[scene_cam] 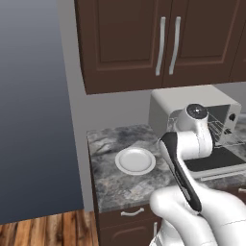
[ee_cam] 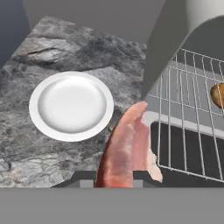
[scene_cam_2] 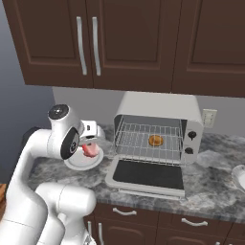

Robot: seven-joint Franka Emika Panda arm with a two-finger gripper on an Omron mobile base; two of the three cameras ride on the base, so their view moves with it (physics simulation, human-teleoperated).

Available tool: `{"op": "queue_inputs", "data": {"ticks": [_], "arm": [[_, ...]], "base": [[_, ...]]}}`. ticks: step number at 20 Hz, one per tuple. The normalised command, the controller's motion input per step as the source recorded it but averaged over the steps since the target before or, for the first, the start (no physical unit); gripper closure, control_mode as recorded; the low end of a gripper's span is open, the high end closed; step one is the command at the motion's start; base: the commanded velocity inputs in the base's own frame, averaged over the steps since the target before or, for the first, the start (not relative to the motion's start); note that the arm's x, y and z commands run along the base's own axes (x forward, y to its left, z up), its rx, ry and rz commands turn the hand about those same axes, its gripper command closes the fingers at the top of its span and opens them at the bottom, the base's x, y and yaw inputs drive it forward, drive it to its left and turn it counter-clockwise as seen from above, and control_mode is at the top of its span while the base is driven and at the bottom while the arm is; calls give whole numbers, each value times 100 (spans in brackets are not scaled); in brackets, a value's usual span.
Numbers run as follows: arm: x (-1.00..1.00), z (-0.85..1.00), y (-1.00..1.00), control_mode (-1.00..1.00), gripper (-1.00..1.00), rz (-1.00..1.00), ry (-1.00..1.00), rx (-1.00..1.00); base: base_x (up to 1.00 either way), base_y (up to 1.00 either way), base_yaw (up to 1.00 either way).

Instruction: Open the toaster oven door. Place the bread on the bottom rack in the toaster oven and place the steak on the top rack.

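The toaster oven (scene_cam_2: pixel 158 103) stands on the counter with its door (scene_cam_2: pixel 148 174) dropped flat, dark glass facing up. The bread (scene_cam_2: pixel 155 140) lies on a wire rack (scene_cam_2: pixel 139 146) inside; I cannot tell which of the two racks it is. In the right base view my gripper (scene_cam_2: pixel 89 145) hangs left of the oven, shut on the pinkish-red steak (scene_cam_2: pixel 88 150), high up between the white plate (scene_cam_2: pixel 76 162) and the oven. In the hand view the steak (ee_cam: pixel 127 148) points away between the fingers, with the bare plate (ee_cam: pixel 71 106) to its left and the rack (ee_cam: pixel 188 109) with the bread (ee_cam: pixel 217 95) to its right.
Grey marbled counter (scene_cam: pixel 108 144) surrounds the plate (scene_cam: pixel 135 160), with its left edge and a drop beyond. Dark wall cabinets (scene_cam_2: pixel 95 38) hang above the oven. A wall outlet (scene_cam_2: pixel 208 118) sits behind the oven's right side. My own arm (scene_cam: pixel 190 144) hides part of the oven (scene_cam: pixel 192 98) in the left base view.
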Motion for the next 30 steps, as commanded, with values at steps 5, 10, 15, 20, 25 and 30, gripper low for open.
{"op": "queue_inputs", "data": {"ticks": [5,10,15,20,25,30], "arm": [[8,9,-56,-100,100,-22,10,-3],[20,0,-65,-100,100,-15,7,-2],[21,-1,-67,-100,100,0,1,0],[33,-14,-58,-100,100,6,3,-1],[40,-22,-58,-100,100,16,12,-3],[57,-15,-36,-100,100,11,24,-1]], "base": [[0,0,0],[0,0,0],[0,0,0],[0,0,0],[0,0,0],[0,0,0]]}}
